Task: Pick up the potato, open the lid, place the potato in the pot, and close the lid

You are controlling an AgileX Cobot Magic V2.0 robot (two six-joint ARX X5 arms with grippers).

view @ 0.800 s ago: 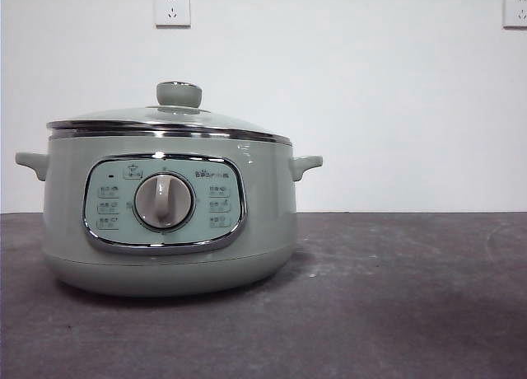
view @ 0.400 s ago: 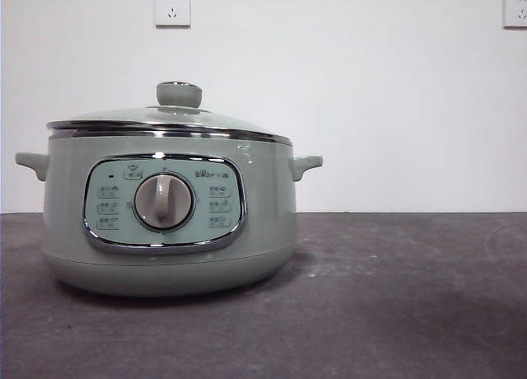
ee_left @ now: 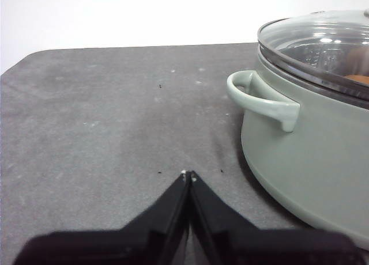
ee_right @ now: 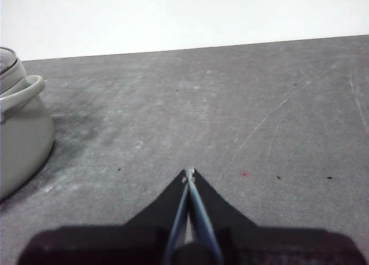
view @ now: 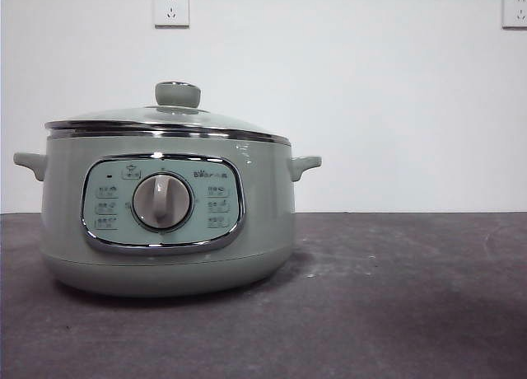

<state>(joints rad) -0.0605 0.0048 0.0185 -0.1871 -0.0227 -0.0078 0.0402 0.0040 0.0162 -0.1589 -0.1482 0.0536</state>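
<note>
The pale grey-green pot [view: 169, 222] stands left of centre on the dark table, its dial facing the front camera. The glass lid [view: 165, 119] rests shut on it, knob [view: 178, 94] upright. Through the lid [ee_left: 323, 52] in the left wrist view an orange-brown bit of the potato [ee_left: 358, 79] shows inside the pot [ee_left: 311, 155]. My left gripper [ee_left: 188, 175] is shut and empty, low over the table beside the pot's handle [ee_left: 259, 98]. My right gripper [ee_right: 189, 173] is shut and empty over bare table, with the pot [ee_right: 20, 138] off to one side. Neither arm shows in the front view.
The dark grey table [view: 395, 297] stretches to the right of the pot. A white wall with two sockets [view: 171, 8] stands behind. The table's far corner [ee_left: 34, 57] shows in the left wrist view.
</note>
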